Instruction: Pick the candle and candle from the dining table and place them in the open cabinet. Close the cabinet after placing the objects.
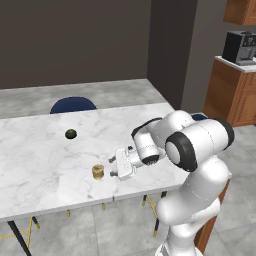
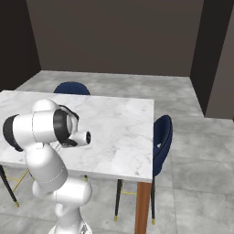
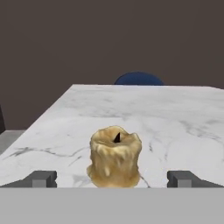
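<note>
Left side of the table: a small black round lump sits well apart from my gripper, likely the second candle to fetch. A blue chair is tucked in behind the far edge.

Moving right: the short golden candle stands upright on the marble near the front edge, wick dark in its sunken top. It is free-standing, nothing touching it yet.

Just right of it, my gripper is laid out low and level with the table, pointing at the candle's side. I hold it horizontal so the fingers can pass either side of the squat body rather than drop on the wick. In the hand view the candle sits centred, one fingertip at each lower corner, spread wide and holding nothing (open as far as they go).

Judgement: approach is lined up, the grasp not yet made; a short push forward, then close.

Further right, in the left base view: wooden cabinetry with a coffee machine on top. I cannot tell from here which is the open cabinet.
</note>
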{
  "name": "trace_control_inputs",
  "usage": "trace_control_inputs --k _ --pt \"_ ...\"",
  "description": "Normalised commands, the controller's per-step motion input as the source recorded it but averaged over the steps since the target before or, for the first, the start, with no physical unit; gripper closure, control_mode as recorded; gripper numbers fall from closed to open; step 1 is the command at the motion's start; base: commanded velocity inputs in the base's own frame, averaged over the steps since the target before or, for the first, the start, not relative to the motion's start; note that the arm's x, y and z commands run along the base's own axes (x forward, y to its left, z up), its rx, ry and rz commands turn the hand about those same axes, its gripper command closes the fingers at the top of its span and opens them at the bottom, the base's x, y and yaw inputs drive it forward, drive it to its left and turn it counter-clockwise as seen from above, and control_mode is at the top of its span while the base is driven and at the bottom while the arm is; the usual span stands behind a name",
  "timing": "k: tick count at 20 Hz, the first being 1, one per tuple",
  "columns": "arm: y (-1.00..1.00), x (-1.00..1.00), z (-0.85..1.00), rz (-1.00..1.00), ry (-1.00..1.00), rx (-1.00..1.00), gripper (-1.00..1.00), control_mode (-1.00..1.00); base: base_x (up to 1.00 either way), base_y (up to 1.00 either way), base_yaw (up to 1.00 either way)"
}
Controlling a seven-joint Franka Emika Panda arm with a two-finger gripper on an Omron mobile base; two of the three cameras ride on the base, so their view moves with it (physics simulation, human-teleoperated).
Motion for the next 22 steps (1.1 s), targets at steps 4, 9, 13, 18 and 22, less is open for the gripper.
trace_control_inputs --k 4,9,13,18,22 --pt "0.00 0.03 -0.05 0.00 0.01 0.00 -1.00 -1.00 0.00 0.00 0.00" --pt "0.08 -0.01 -0.19 0.00 0.03 0.00 -1.00 -1.00 0.00 0.00 0.00" --pt "0.16 -0.04 -0.05 0.00 0.02 0.00 -1.00 -1.00 0.00 0.00 0.00" --pt "0.05 0.00 0.00 0.00 0.00 0.00 -1.00 -1.00 0.00 0.00 0.00" --pt "0.02 0.00 0.00 0.00 0.00 0.00 -1.00 -1.00 0.00 0.00 0.00"
